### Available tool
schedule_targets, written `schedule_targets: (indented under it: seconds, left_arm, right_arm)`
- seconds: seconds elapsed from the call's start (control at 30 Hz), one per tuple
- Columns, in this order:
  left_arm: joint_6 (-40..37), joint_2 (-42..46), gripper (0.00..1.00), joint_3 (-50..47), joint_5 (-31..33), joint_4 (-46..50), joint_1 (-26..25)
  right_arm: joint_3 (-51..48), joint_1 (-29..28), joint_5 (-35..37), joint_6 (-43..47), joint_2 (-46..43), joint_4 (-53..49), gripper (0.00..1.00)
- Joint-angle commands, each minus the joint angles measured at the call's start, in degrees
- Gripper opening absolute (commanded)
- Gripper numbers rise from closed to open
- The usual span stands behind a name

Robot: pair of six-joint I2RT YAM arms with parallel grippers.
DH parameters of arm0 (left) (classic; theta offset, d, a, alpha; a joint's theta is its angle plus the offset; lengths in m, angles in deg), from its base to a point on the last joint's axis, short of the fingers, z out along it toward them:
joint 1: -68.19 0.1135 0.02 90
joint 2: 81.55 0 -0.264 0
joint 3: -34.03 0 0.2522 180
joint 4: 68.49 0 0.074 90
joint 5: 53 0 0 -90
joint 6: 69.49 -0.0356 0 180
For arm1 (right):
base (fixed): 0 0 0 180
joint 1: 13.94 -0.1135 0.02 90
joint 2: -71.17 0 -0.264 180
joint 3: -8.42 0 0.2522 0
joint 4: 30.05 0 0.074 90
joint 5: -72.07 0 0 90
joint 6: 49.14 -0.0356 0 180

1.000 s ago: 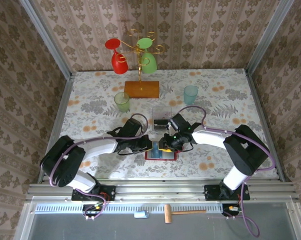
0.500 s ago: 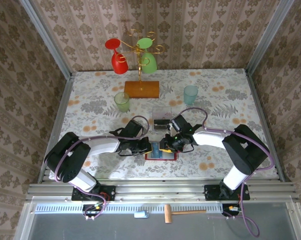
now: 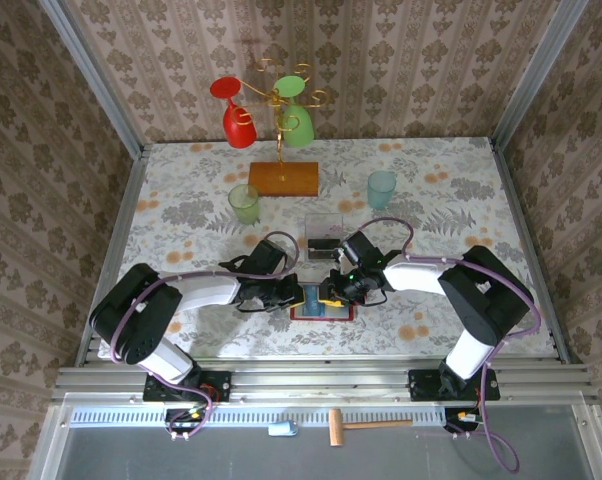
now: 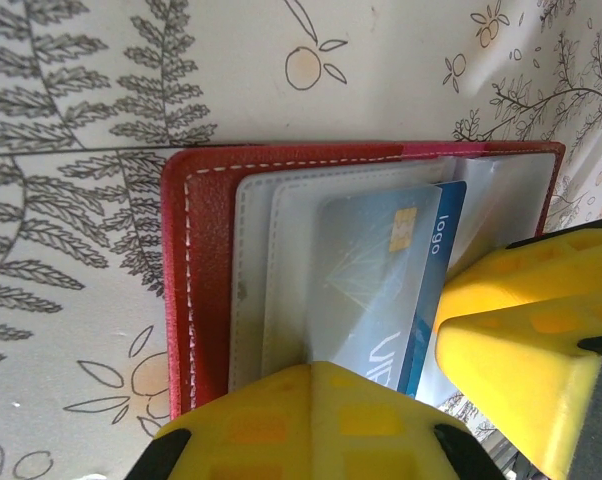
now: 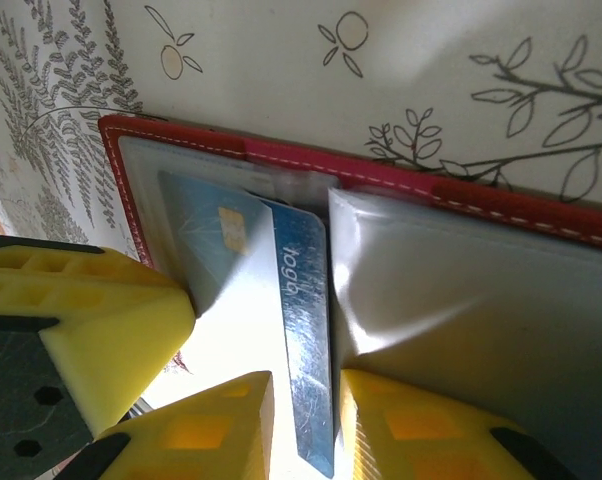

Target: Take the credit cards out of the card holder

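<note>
Low at the overhead view's centre, the small red folding card holder [image 3: 321, 314] lies open on the floral bench [image 3: 431, 190]. Fully closed, the left jaws press it down, apparently as an anchor; the right jaws, partly open and closing, straddle the protruding edge of the blue-and-white plastic credit card [image 5: 216, 235].
</note>
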Motion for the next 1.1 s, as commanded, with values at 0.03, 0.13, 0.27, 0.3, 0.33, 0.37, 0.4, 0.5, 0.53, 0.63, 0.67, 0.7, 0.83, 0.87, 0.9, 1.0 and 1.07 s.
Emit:
schedule_targets:
  seconds: [0.03, 0.13, 0.27, 0.3, 0.33, 0.37, 0.4, 0.5, 0.53, 0.63, 0.67, 0.7, 0.83, 0.87, 0.9, 1.0, 1.07]
  left_arm:
    - [-1.3, -1.6, 0.00, -0.2, 0.8, 3.2, -0.2]
    - [-1.3, -1.6, 0.00, -0.1, 0.9, 3.3, -0.2]
    - [-1.5, -1.6, 0.00, 0.1, 1.0, 3.8, -0.2]
    - [-1.5, -1.6, 0.00, 0.2, 1.0, 3.9, -0.2]
    - [-1.6, -1.6, 0.00, 0.2, 1.0, 4.0, -0.2]
    - [-1.6, -1.6, 0.00, 0.2, 1.0, 4.1, -0.2]
    - [-1.6, -1.5, 0.00, 0.2, 1.1, 4.2, -0.2]
    - [-1.4, -1.2, 0.00, 0.1, 1.4, 4.3, -0.2]
    - [-1.4, -1.1, 0.00, 0.0, 1.5, 4.4, -0.1]
    - [-1.4, -0.8, 0.00, 0.0, 1.6, 4.7, -0.1]
    - [-1.5, -0.6, 0.00, 0.0, 1.5, 4.7, -0.1]
    - [-1.4, -0.5, 0.00, -0.1, 1.6, 4.7, -0.1]
    - [-1.4, -0.4, 0.00, -0.1, 1.6, 4.8, 0.0]
    - [-1.4, -0.3, 0.00, -0.1, 1.5, 4.8, 0.0]
    - [-1.2, -0.2, 0.00, -0.1, 1.5, 4.8, 0.0]
    - [-1.2, 0.1, 0.00, -0.2, 1.6, 4.8, 0.0]
    - [-1.1, 0.2, 0.00, -0.1, 1.6, 4.8, 0.0]
  right_arm:
    - [-0.3, 0.3, -1.3, -0.5, 2.1, 1.1, 0.22]
    - [-0.4, 0.3, -2.0, -1.1, 2.0, 2.4, 0.20]
    - [-0.9, 0.4, -2.0, -1.4, 0.9, 2.6, 0.14]
    - [-0.9, 0.4, -1.9, -1.4, 0.6, 2.4, 0.13]
    - [-1.0, 0.5, -1.7, -1.3, 0.4, 2.2, 0.12]
    - [-1.1, 0.5, -1.5, -1.2, 0.0, 1.9, 0.12]
    - [-1.2, 0.6, -1.3, -1.1, -0.3, 1.5, 0.11]
    - [-1.4, 1.0, -0.6, -0.4, -1.6, 0.1, 0.10]
    - [-1.3, 1.2, -0.4, 0.0, -2.0, -0.7, 0.09]
    - [-1.4, 1.9, 0.0, 0.9, -3.1, -2.2, 0.08]
    - [-1.5, 2.1, 0.0, 1.2, -3.4, -2.5, 0.08]
    - [-1.7, 2.4, 0.0, 1.4, -3.7, -2.8, 0.08]
    - [-2.3, 3.1, 0.2, 2.4, -5.3, -4.8, 0.08]
    - [-2.4, 3.3, 0.2, 2.8, -5.7, -5.2, 0.08]
    - [-2.6, 3.6, 0.3, 3.0, -6.3, -5.7, 0.08]
    - [-3.1, 4.4, 0.3, 3.8, -7.7, -7.1, 0.08]
    - [-3.2, 4.9, 0.4, 4.6, -8.6, -8.3, 0.08]
